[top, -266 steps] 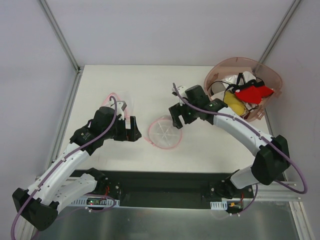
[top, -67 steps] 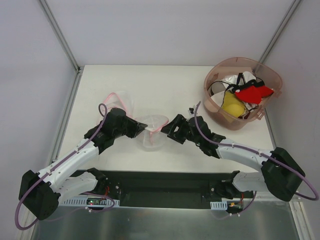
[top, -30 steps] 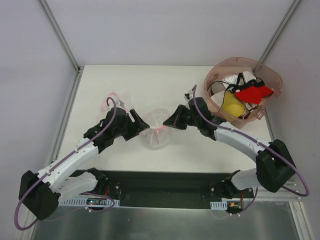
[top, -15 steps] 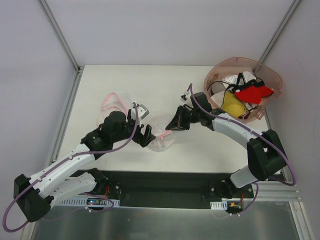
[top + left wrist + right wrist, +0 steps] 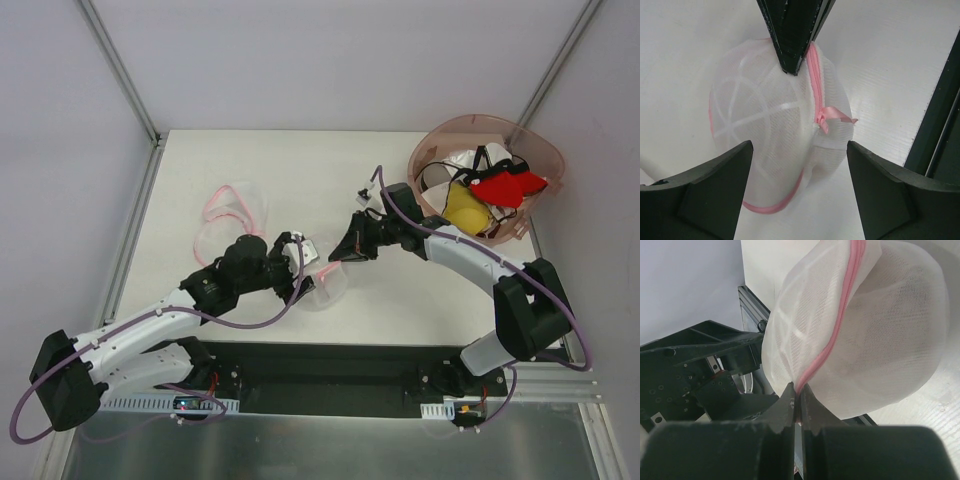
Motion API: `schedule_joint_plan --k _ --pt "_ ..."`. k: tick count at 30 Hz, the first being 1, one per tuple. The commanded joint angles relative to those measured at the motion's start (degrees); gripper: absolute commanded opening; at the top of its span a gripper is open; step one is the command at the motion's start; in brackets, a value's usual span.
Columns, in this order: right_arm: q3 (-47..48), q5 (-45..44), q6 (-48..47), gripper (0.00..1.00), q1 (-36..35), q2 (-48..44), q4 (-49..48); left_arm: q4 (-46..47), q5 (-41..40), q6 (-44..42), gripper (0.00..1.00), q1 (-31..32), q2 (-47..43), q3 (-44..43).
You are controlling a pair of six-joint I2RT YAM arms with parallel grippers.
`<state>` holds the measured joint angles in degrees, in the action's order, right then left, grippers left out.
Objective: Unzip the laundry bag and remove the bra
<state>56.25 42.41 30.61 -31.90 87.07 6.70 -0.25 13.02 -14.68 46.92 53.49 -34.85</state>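
The laundry bag [image 5: 325, 283], a round white mesh pouch with a pink zipper rim, hangs tilted just above the table. My right gripper [image 5: 336, 258] is shut on its pink rim [image 5: 826, 352], pinching it at the fingertips [image 5: 798, 396]. My left gripper [image 5: 304, 268] is open, and its two dark fingers [image 5: 715, 192] straddle the bag [image 5: 772, 127] without touching it. The pink zipper pull [image 5: 834, 114] sticks out on the bag's right side. The right gripper's fingers [image 5: 792, 35] come down onto the rim from above. The bra is hidden; the mesh shows only a white bulge [image 5: 890, 340].
A pinkish-brown translucent basket [image 5: 480, 122] at the back right holds yellow [image 5: 462, 208], red [image 5: 508, 185] and white black-strapped [image 5: 468, 160] garments. A pale flat item with pink edging [image 5: 232, 208] lies at the back left. The table's black front rail [image 5: 940, 115] is close by.
My left gripper has swung right and nearer, so its open jaws now straddle the bag. The right gripper has closed on the rim, shifted slightly left.
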Motion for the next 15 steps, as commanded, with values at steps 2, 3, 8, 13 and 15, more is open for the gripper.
schedule_joint_plan --k 2,3,8,13,15 --pt "1.85 3.64 0.33 0.01 0.26 0.65 -2.3 4.38 -1.41 -4.57 0.71 0.55 3.1 -0.57" --pt "1.85 3.82 0.24 0.01 0.26 0.56 -2.3 4.38 -1.76 -4.48 0.7 0.55 3.37 -0.74" --pt "1.58 4.52 -0.02 0.01 0.61 0.65 -2.39 4.65 -3.08 -4.22 0.55 0.81 3.63 -0.66" --pt "1.67 5.22 -0.11 0.01 0.87 0.74 -2.39 4.91 -3.7 -3.43 0.35 0.81 3.37 -0.66" --pt "1.76 5.31 -0.2 0.01 0.79 0.65 -2.39 5.0 -3.44 -2.99 0.13 0.9 3.46 -0.83"
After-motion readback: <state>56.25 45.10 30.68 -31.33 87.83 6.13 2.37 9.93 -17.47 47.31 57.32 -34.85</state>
